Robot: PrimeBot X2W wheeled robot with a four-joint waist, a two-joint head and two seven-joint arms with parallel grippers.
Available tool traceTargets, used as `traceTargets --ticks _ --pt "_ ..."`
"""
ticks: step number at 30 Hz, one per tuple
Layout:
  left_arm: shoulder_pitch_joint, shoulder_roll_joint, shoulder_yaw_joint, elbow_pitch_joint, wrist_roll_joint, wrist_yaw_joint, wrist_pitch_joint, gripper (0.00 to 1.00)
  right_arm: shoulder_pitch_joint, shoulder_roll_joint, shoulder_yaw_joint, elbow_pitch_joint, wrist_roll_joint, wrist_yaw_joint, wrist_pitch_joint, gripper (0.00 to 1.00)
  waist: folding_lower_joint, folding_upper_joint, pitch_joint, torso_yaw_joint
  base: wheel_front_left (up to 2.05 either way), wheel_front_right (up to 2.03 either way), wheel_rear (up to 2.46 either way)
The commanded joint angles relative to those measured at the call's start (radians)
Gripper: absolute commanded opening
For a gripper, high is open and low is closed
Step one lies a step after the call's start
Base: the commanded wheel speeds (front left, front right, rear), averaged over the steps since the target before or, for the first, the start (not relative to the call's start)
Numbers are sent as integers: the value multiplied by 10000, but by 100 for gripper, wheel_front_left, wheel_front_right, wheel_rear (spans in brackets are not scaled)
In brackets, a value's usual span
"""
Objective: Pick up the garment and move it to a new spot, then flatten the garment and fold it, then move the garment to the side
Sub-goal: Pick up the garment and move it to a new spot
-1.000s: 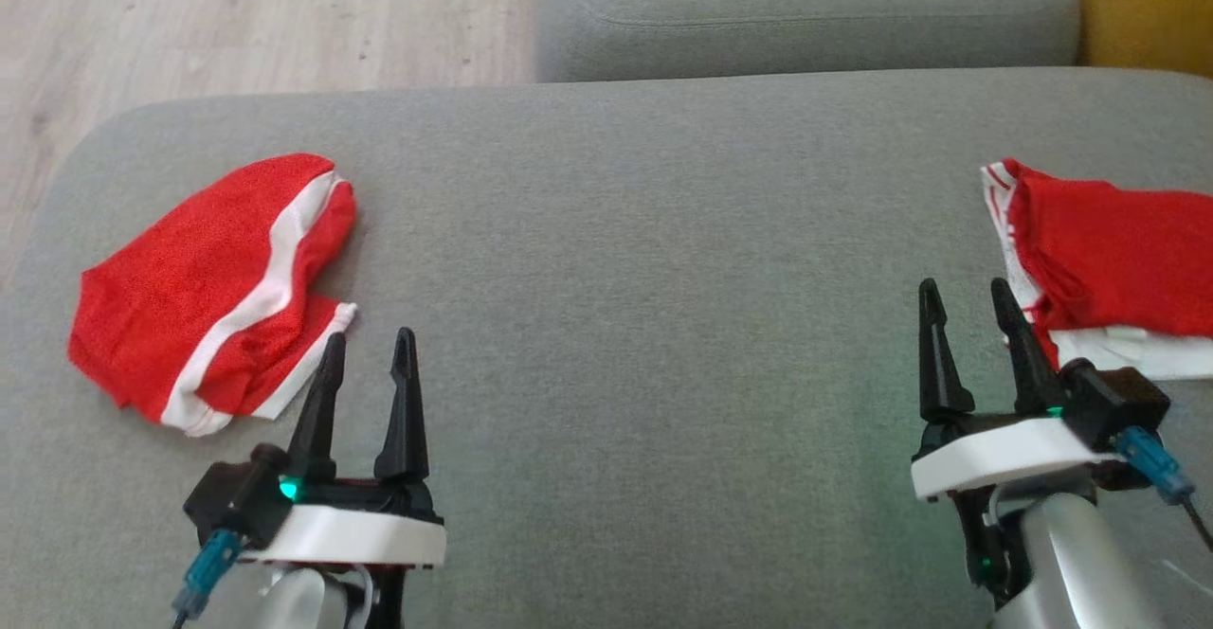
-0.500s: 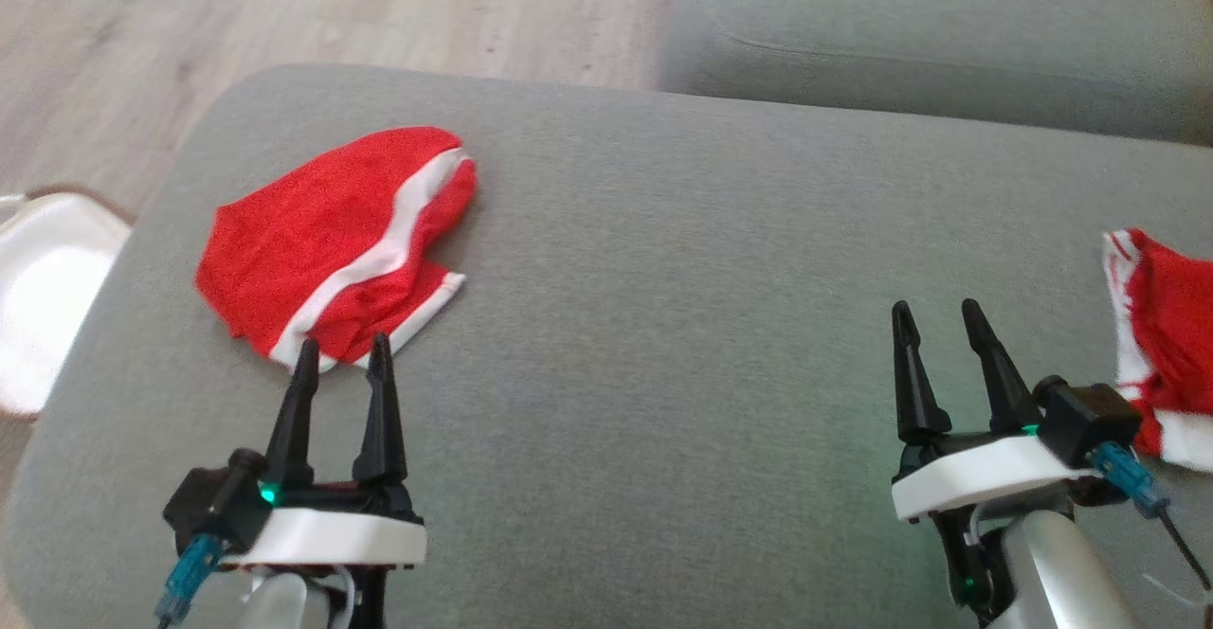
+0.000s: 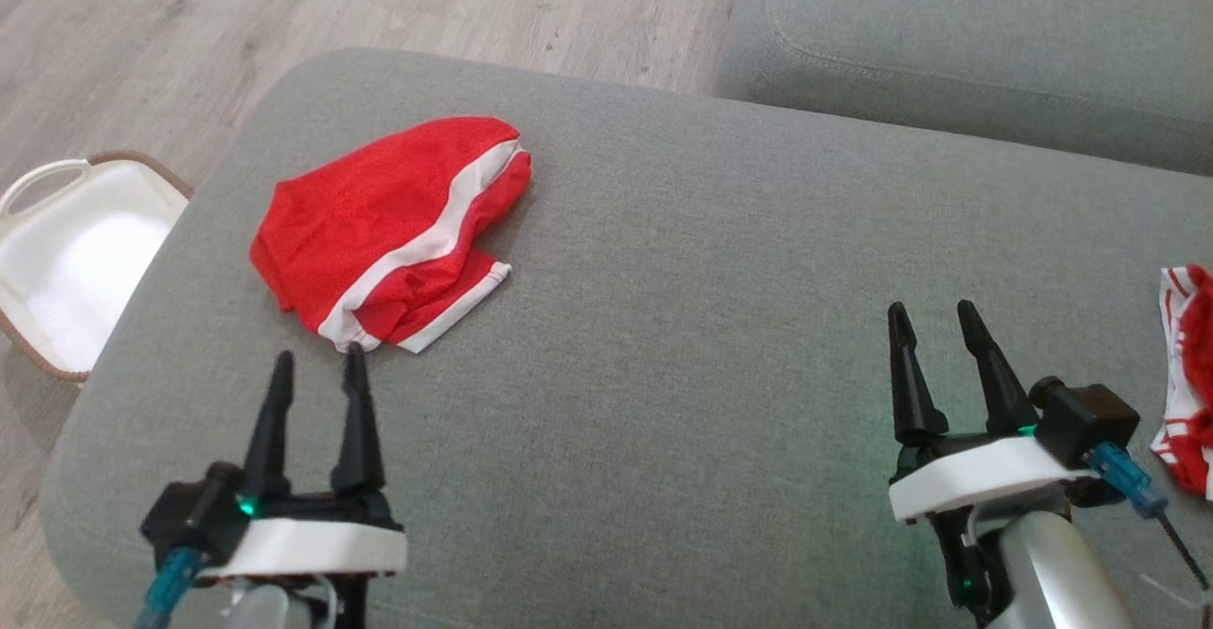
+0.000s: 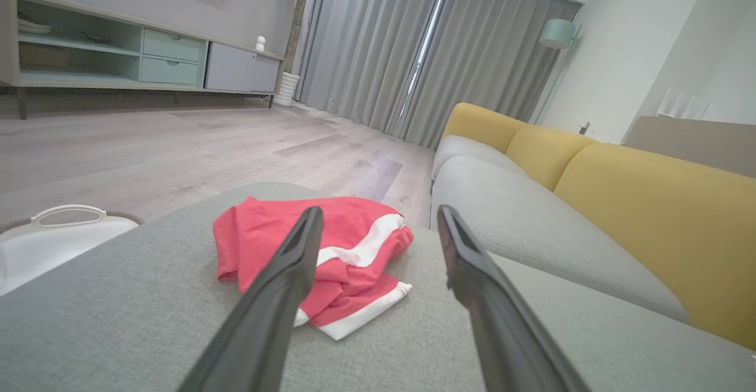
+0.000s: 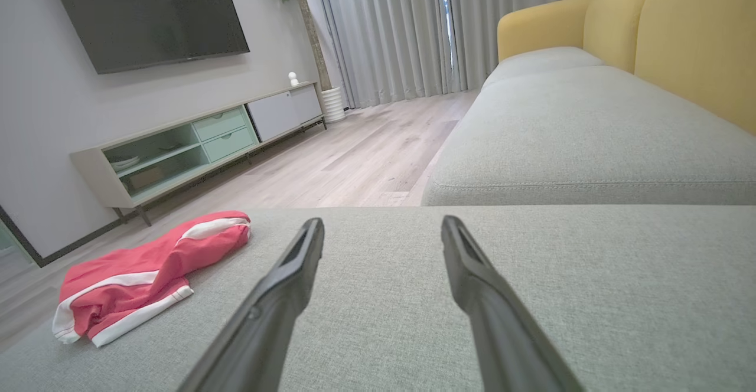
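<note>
Garment (image 3: 389, 222), red with white stripes, lies crumpled at upper left on the grey cushion (image 3: 663, 354), just beyond the left end effector (image 3: 318, 354), which gapes empty like the right end effector (image 3: 931, 309).

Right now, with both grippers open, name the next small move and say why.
Probably ease the left gripper forward and down onto the red garment ahead of it: its open fingers point at the near hem, and nothing is held yet.
</note>
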Motion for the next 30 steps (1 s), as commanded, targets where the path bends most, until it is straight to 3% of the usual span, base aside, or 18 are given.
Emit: traceTargets --ticks 1,8,11,19,25,30 --pt "-433 13 540 -342 160 -13 -80 100 -226 -14 255 -323 20 67 -132 100 0 -1 101 -57 0 0 0" --pt "-1235 560 1203 188 674 10 -80 100 -403 -14 148 -508 -218 67 -96 100 0 -1 667 -218 0 0 0" --pt "-2074 1157 1360 963 803 7 113 100 -545 -14 55 -683 -428 67 26 100 0 -1 1073 -339 0 0 0" --pt "-4629 2751 1168 4247 942 -23 2482 100 -905 -14 -309 -1334 -987 67 454 100 0 -1 2131 -757 0 0 0" --pt "-5699 3279 466 6399 540 -55 4438 100 -1028 -14 -411 -1729 -1148 67 645 100 0 -1 2587 -1124 0 0 0" --pt "-5887 3526 -261 7234 -281 -58 5455 100 -1049 -14 -409 -1928 -1152 67 699 100 0 -1 2775 -1365 0 0 0"
